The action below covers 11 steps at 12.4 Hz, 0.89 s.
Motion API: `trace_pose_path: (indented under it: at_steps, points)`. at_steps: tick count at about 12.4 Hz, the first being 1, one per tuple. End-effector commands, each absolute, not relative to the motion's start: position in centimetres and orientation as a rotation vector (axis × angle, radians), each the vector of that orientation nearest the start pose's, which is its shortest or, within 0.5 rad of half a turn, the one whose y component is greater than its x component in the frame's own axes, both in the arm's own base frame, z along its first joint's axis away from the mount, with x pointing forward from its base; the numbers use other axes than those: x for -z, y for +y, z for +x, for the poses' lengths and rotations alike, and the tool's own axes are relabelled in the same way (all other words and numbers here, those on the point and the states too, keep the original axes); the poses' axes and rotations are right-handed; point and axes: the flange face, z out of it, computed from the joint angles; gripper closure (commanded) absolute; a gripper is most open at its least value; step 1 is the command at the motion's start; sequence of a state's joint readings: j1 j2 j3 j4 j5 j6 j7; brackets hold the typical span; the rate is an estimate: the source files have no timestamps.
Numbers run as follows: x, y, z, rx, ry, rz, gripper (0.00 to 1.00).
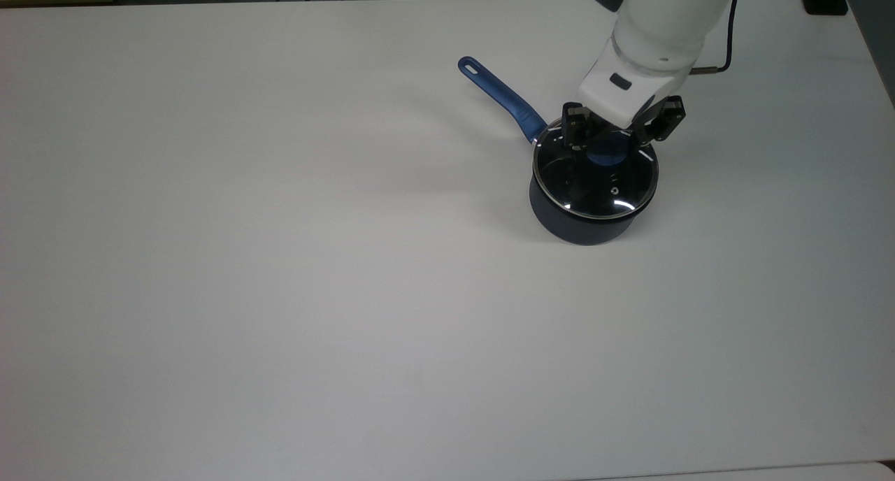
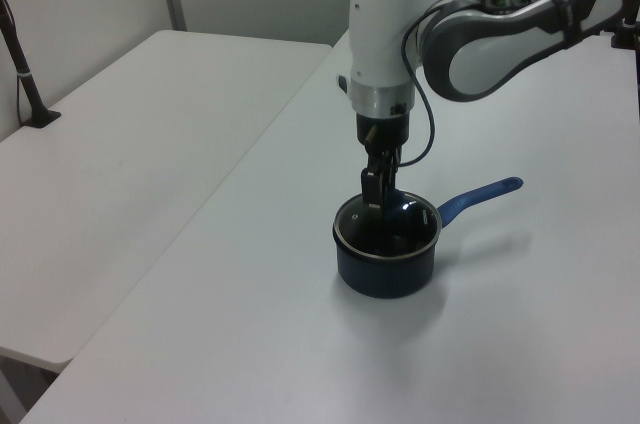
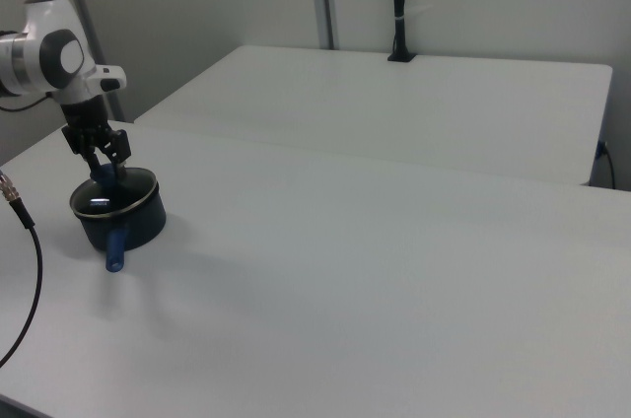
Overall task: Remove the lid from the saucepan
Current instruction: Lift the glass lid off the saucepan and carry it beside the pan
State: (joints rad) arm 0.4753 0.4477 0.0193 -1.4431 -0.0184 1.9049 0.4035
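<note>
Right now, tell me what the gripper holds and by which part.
Cannot be told. The gripper is down at the blue round knob of the clear glass lid on the dark navy saucepan.

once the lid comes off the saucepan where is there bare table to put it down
Almost the whole table is bare. In the top view, the widest free patch runs from the saucepan leftward and down to the near edge. The crowded spot is around the lid, where the end effector hangs over the knob and the handle juts up-left.
</note>
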Motion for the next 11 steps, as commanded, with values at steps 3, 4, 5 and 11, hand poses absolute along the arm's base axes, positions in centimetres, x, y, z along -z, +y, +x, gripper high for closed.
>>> trace_pose_path:
  at_steps: [3,4,5,11]
  points:
    - [-48.5,29.4,60.2,0.016,-0.107,-3.151,0.45]
    - [-48.7,27.7,60.7,0.001,-0.098,-3.157,0.47]
    - [-48.6,25.7,61.4,-0.015,-0.057,-3.162,0.48]
    - [-45.3,10.3,64.9,-0.133,-0.073,-3.169,0.48]
